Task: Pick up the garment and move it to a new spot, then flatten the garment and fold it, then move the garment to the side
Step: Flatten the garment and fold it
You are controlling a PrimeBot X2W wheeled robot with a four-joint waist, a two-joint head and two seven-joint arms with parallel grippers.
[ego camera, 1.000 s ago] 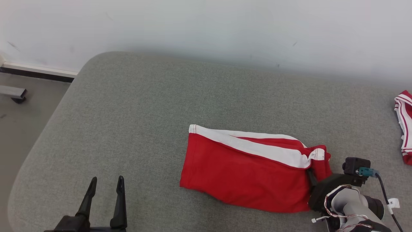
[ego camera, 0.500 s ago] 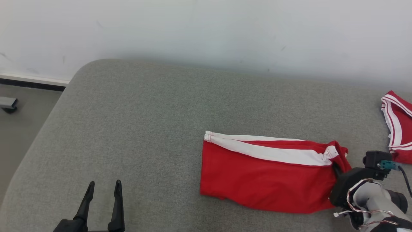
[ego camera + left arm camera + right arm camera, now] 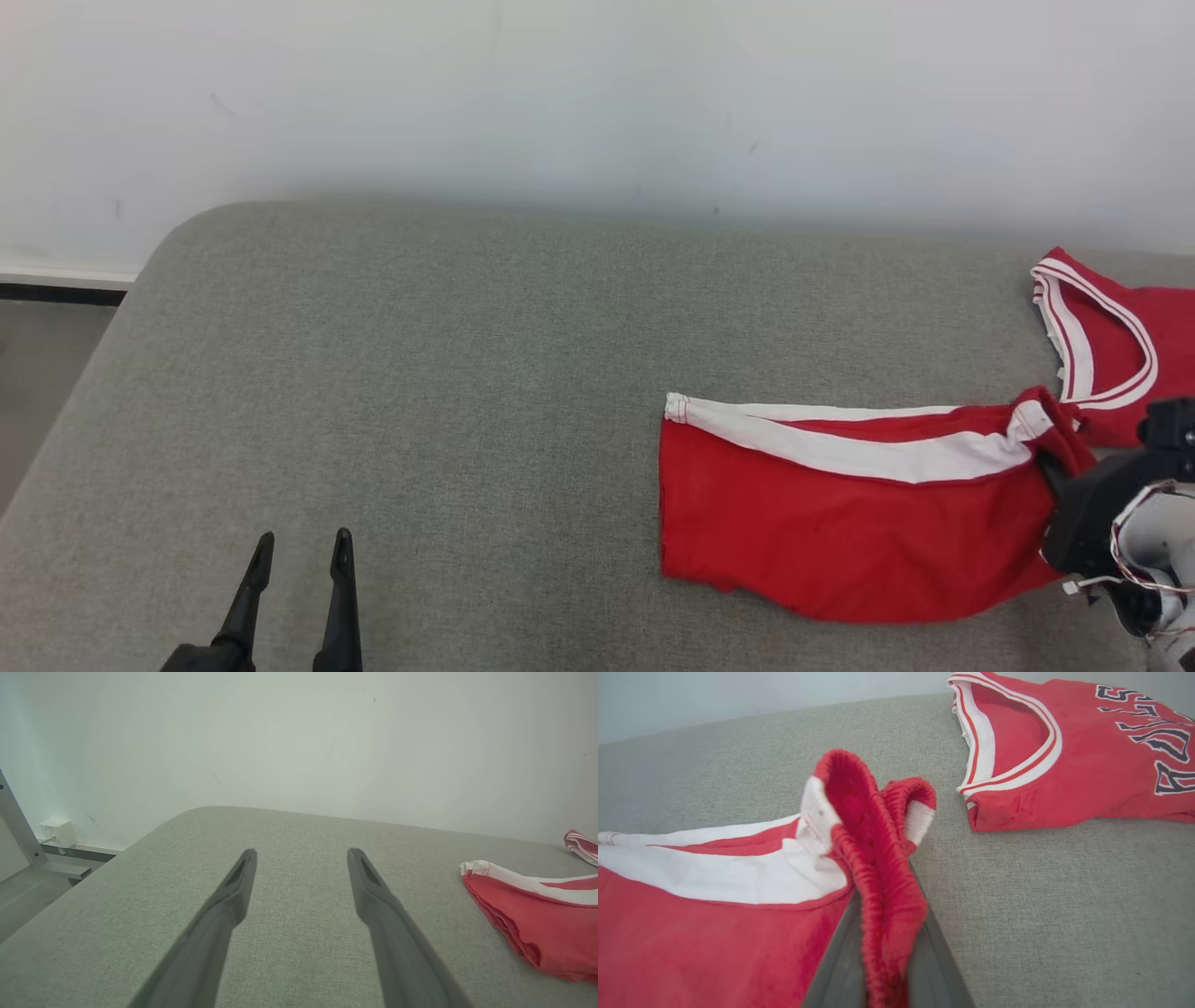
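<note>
The right claw is clenched on the elastic waistband of the red shorts. The band is bunched and stands up between its two fingers, so the grip is probably a pull handle for dragging the folded cloth rather than lifting it.

The shorts lie flat on the grey cushion just beside the red jersey. Their waistband end is nearest the jersey, with a thin strip of grey between, and their legs trail away from it toward the robot's left. They look folded in half, white side stripe uppermost, so this is likely the last step, moving them aside. The risk I see is the waistband riding onto the jersey.

The left claw hangs released and holding nothing, well apart from the jersey, likely kept clear of the drag.
</note>
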